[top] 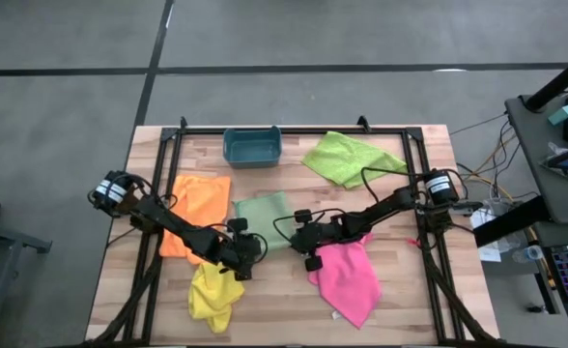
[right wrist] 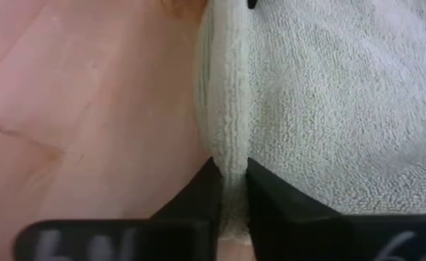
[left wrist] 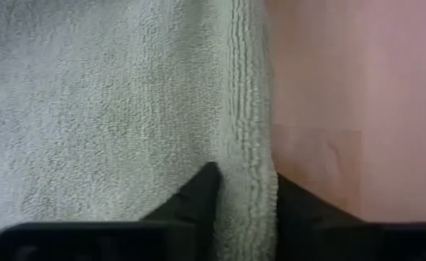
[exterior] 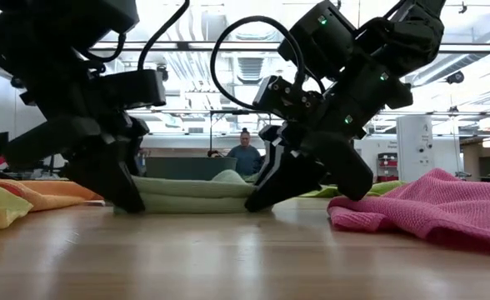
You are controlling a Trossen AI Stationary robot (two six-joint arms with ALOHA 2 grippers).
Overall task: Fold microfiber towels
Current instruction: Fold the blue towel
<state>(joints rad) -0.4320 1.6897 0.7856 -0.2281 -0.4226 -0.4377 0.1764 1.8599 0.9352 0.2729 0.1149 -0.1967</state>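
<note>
Towel in hand: the pale mint towel [top: 265, 217] lies flat near the middle of the table [top: 400, 300], between the orange towel [top: 199, 203] on its left and the pink towel [top: 347, 275] to its near right.
Left gripper: the left gripper [top: 244, 250] sits at the towel's near-left corner; its wrist view shows the two dark fingers [left wrist: 195, 199] pinched on the towel's stitched edge, with bare wood just beyond.
Right gripper: the right gripper [top: 303, 238] sits at the near-right corner, fingers [right wrist: 198, 196] closed tight on the towel's hem there.
Key relation: both grippers hold the same near edge, one at each end, so that edge runs left to right between them; the body of the towel stretches away from both towards the far side, where the teal bin [top: 252, 146] stands.
Which arm is nearer: neither, each is already on its own corner, and the low view shows both touching down at the cloth's two ends.
Likely next move: drawing the held edge slightly towards the near side, after which the left gripper lets go; this calls for both arms to stay low and travel together so the edge stays straight.
Risk: the pink towel lies just beside the right gripper and could be dragged along.
Other towels: yellow towel [top: 213, 292] crumpled at the near left, lime green towel [top: 347, 159] at the far right, both well clear and unfolded.
</note>
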